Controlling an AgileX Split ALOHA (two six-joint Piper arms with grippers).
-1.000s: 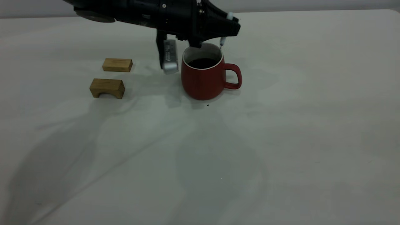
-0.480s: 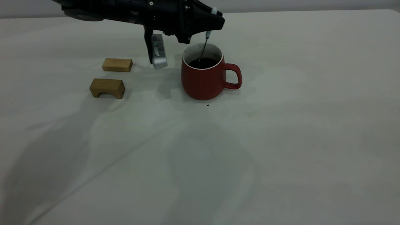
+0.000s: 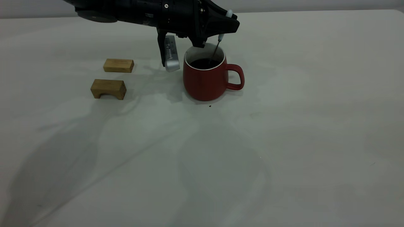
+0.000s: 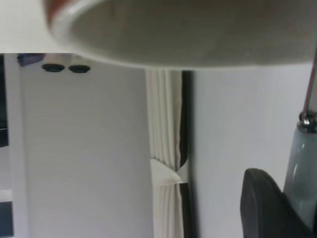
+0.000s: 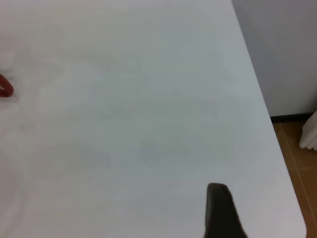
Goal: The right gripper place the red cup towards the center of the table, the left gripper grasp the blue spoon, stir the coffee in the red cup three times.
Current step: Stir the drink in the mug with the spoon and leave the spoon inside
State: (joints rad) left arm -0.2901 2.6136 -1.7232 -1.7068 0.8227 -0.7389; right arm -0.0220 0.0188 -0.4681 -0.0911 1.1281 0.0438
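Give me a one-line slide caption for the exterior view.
Left hand holds the blue spoon dipped into coffee in the red cup; two wooden blocks sit aside.

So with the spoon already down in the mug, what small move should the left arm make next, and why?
Probably carry on the stir: sweep the blue spoon round inside the red cup. The left hand grips the spoon's handle above the rim, its thin neck slanting down into the coffee. The cup stands upright near the table's middle, so stirring looks to be the step under way.
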